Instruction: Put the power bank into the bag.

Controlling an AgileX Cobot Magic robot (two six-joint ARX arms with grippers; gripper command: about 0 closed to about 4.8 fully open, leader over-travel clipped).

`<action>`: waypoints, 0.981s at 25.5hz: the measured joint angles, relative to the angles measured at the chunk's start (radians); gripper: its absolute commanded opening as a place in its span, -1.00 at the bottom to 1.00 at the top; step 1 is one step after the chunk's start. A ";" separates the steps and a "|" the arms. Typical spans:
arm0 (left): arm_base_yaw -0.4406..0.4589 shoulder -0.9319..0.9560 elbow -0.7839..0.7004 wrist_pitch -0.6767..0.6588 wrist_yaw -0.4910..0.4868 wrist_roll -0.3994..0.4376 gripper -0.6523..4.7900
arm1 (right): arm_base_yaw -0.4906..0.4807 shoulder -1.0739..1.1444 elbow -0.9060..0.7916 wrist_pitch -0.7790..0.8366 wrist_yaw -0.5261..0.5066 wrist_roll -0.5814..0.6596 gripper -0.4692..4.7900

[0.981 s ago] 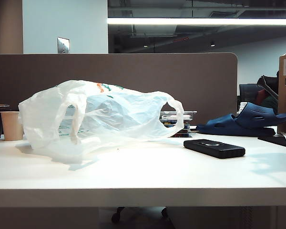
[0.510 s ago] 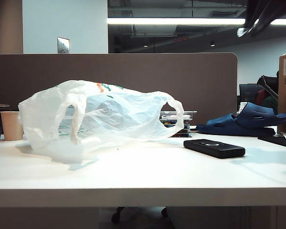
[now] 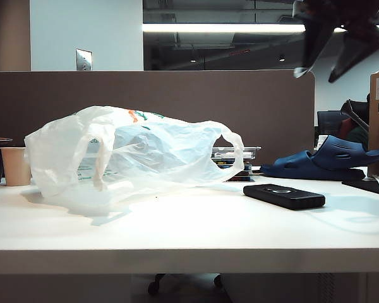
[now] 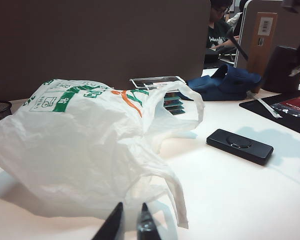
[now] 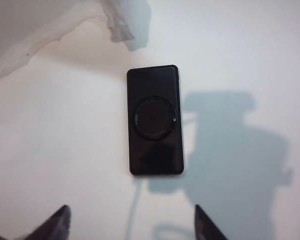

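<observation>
The bag (image 3: 132, 154) is translucent white, with green and orange printing (image 4: 125, 97) near its upper side. The power bank (image 5: 155, 120), on the white table (image 3: 189, 233) directly below the right gripper (image 5: 132, 222), is plain black with a glossy ring on its face. That gripper's fingers (image 3: 306, 47) are black, as are the left gripper's (image 4: 130, 225) fingertips in front of the bag. Beyond the power bank lies a dark blue sandal (image 3: 325, 161). Right beside the bag, away from the right claw, stands a beige paper cup (image 3: 15, 166). The partition (image 3: 240, 101) behind is brown-grey.
</observation>
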 measured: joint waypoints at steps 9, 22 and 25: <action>0.000 0.000 0.000 0.000 0.000 0.000 -0.63 | 0.046 0.116 0.109 -0.001 0.001 -0.023 1.00; 0.000 0.000 0.000 0.000 0.000 0.000 -0.63 | 0.061 0.249 0.166 -0.035 0.001 -0.026 1.00; 0.000 0.000 0.000 -0.007 0.000 0.000 -0.69 | 0.067 0.277 0.166 -0.032 0.006 -0.026 1.00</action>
